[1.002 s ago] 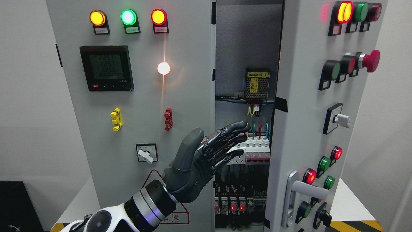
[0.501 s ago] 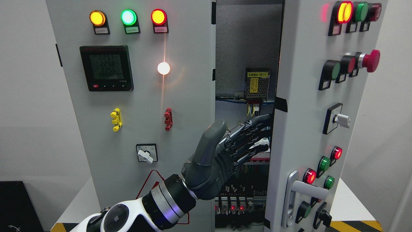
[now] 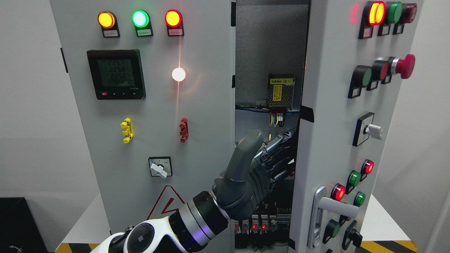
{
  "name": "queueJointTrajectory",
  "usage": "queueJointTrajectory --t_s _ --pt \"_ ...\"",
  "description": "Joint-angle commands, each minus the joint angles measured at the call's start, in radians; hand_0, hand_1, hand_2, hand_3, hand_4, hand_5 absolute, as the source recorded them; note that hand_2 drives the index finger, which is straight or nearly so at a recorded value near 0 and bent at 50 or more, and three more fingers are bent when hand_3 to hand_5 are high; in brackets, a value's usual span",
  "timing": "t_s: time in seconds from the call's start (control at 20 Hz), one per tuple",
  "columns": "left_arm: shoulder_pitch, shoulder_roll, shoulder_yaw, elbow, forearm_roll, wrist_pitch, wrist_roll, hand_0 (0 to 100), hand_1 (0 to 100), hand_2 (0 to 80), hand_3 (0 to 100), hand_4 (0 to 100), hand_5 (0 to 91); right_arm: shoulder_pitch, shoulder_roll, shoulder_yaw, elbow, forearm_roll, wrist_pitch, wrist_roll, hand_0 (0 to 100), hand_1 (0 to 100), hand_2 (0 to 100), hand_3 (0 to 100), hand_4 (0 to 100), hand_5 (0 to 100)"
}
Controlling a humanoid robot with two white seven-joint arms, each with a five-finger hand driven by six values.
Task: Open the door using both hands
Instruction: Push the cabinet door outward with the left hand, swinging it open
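Advanced right: grey segmented left robot hand (image 3: pixel 258 168) | fingers extended, tips hidden behind smooth metal right door (image 3: pixel 327 116) edge

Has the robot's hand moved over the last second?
Yes. The left hand went rightward across the gap, from near the left door to the right door's edge.

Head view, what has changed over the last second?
The left hand moved right across the gap, its fingers now reaching behind the edge of the right door. Whether they grip it is hidden. Both doors and the left door lights look unchanged.
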Motion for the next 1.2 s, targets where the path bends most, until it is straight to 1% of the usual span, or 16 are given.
queueJointTrajectory --t_s 0.0,0.25,0.5,0.75,1.0,1.15 --pt "0.0 -0.048 -0.016 0.006 0.0 0.002 0.0 0 0 0.0 0 0 0.0 0.0 0.0 0.015 0.001 0.0 0.0 -0.001 19 0 0 0 0 0" --pt "-0.003 -0.078 -0.021 0.006 0.0 0.002 0.0 0 0 0.0 0 0 0.0 0.0 0.0 0.015 -0.001 0.0 0.0 -0.001 19 0 0 0 0 0" --pt "-0.003 -0.081 -0.029 0.005 0.0 0.002 -0.001 0 0 0.0 0 0 0.0 0.0 0.0 0.015 -0.001 0.0 0.0 -0.001 19 0 0 0 0 0" --pt "-0.001 -0.107 -0.043 0.005 0.0 0.002 -0.001 0 0 0.0 0 0 0.0 0.0 0.0 0.015 -0.001 0.0 0.0 -0.001 19 0 0 0 0 0" --pt "0.0 -0.108 -0.066 0.005 0.0 0.002 -0.003 0 0 0.0 0 0 0.0 0.0 0.0 0.017 0.001 0.0 0.0 -0.001 19 0 0 0 0 0" --pt "0.002 -0.117 -0.101 0.006 0.0 0.001 -0.004 0 0 0.0 0 0 0.0 0.0 0.0 0.015 -0.001 0.0 0.0 -0.001 19 0 0 0 0 0"
